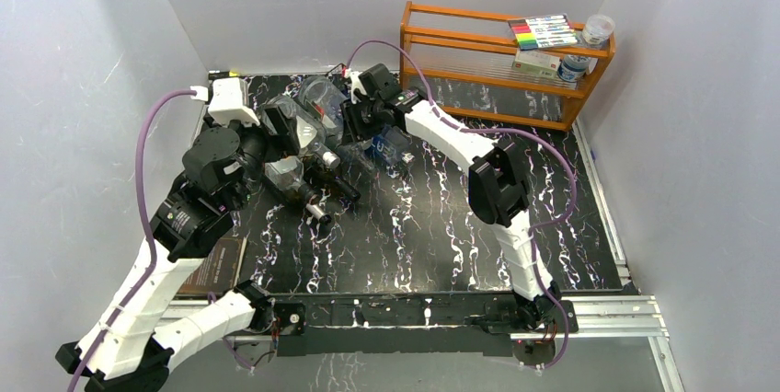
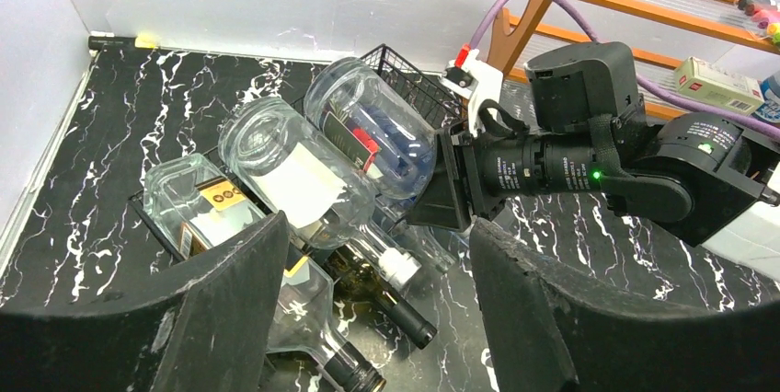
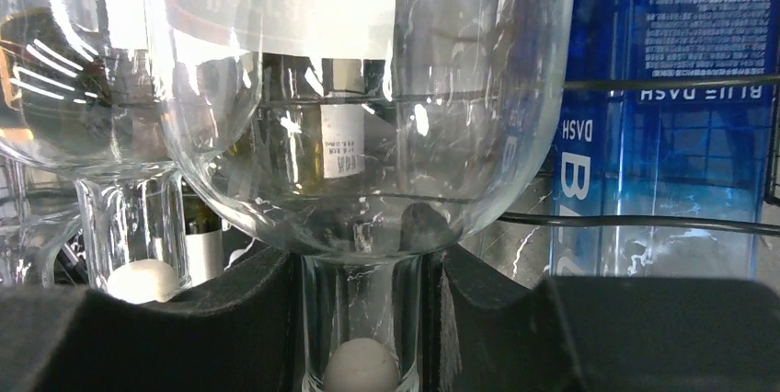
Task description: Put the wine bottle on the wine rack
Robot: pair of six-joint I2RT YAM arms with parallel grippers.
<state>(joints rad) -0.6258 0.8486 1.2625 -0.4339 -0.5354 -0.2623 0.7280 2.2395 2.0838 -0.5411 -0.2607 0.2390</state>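
The black wire wine rack (image 2: 406, 71) stands at the back of the table with several bottles lying on and around it. My right gripper (image 3: 363, 318) is shut on the neck of a clear wine bottle (image 3: 368, 134), whose round body fills the right wrist view. From the left wrist this bottle (image 2: 368, 125) lies tilted on the rack, base up and away. Before the bottles, my left gripper (image 2: 377, 226) hangs open and holds nothing. In the top view the wine bottle (image 1: 324, 102) lies between the left gripper (image 1: 276, 134) and the right gripper (image 1: 354, 125).
A white-labelled clear bottle (image 2: 294, 171), a square gold-labelled bottle (image 2: 198, 203) and a dark green bottle (image 2: 386, 291) lie close by. A blue bottle (image 1: 391, 145) sits under the right arm. An orange wooden shelf (image 1: 497, 61) stands back right. A dark board (image 1: 216, 268) lies front left.
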